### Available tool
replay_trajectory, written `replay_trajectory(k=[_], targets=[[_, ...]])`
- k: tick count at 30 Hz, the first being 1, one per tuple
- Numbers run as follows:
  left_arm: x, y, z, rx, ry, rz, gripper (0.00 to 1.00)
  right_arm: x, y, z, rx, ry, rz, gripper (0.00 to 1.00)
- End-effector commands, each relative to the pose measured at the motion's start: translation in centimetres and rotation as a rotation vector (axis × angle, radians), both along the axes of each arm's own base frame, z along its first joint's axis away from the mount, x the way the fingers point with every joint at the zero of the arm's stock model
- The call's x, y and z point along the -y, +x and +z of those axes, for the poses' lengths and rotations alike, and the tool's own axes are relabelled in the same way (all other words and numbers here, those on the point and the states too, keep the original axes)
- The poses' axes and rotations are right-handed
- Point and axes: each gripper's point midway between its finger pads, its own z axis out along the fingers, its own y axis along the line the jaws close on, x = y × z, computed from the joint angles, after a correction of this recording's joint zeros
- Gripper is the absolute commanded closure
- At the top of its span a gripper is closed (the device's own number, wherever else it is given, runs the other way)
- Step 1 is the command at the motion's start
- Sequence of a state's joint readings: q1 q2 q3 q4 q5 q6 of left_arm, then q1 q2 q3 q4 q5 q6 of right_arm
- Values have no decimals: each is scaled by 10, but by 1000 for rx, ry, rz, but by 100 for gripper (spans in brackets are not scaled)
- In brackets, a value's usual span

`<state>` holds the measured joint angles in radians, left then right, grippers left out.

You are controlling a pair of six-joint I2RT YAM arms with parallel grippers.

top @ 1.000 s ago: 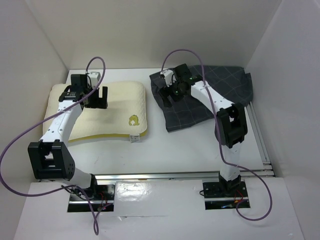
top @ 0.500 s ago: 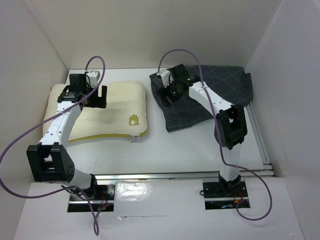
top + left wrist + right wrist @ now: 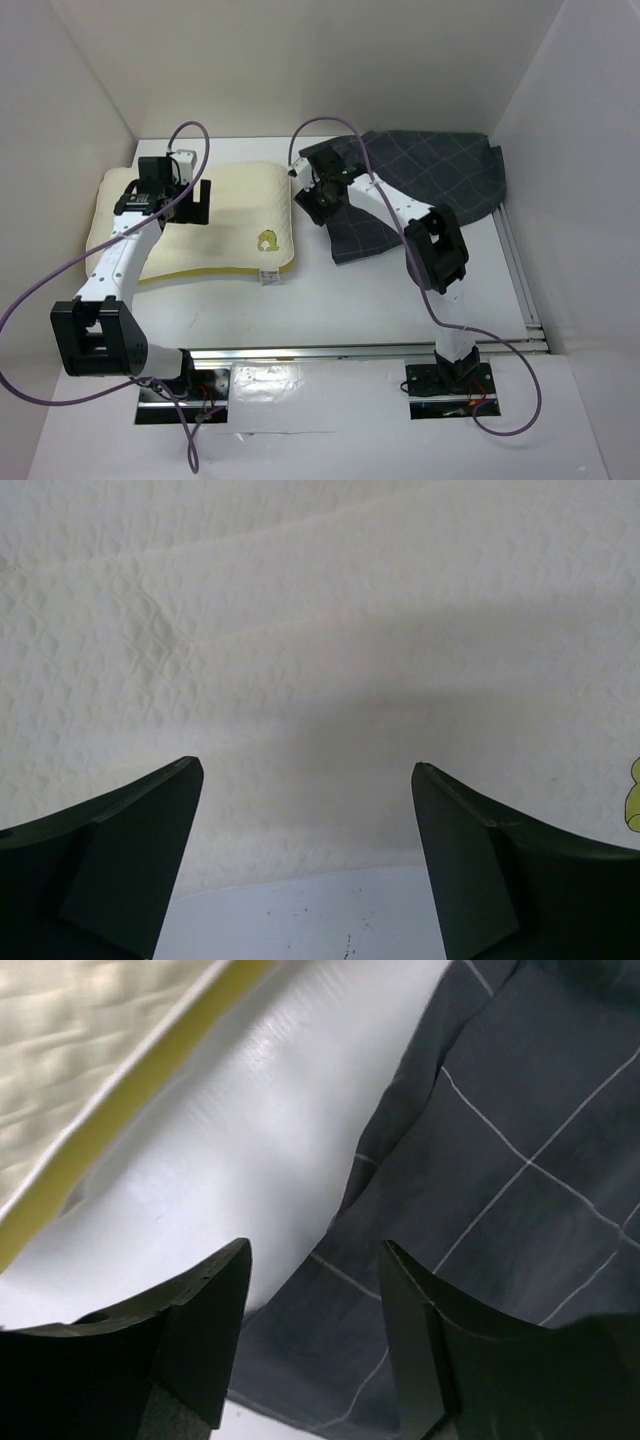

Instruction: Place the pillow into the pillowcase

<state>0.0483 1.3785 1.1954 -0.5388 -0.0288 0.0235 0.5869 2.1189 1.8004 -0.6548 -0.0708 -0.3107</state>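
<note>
Soft rectangular cream-yellow pillow (image 3: 235, 215) flat on white worktop (image 3: 330, 300), fully outside dark charcoal grid-lined cloth pillowcase (image 3: 430, 175) beside pillow. Left end effector (image 3: 305, 770) released above pillow. Right end effector (image 3: 315, 1247) released, straddling pillowcase edge nearest pillow. Insertion not started.

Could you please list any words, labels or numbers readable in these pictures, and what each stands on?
No text can be read.
The pillow bears a yellow animal emblem, a picture without letters.
Its small white tag is too small to read.
The pillowcase shows only grid lines.
</note>
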Motion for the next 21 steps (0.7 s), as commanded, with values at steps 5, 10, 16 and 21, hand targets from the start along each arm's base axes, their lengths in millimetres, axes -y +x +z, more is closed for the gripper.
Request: replay_trajectory(k=[5, 10, 16, 21], targets=[[-3, -5, 9, 34, 40, -7, 0, -5, 33, -1, 68, -16, -67, 43], [-4, -2, 7, 34, 46, -14, 0, 2, 40, -3, 78, -34, -103, 46], [-4, 1, 5, 34, 46, -14, 0, 13, 45, -11, 72, -45, -117, 64], [-5, 4, 3, 24, 52, -20, 0, 24, 48, -23, 46, -64, -136, 85]])
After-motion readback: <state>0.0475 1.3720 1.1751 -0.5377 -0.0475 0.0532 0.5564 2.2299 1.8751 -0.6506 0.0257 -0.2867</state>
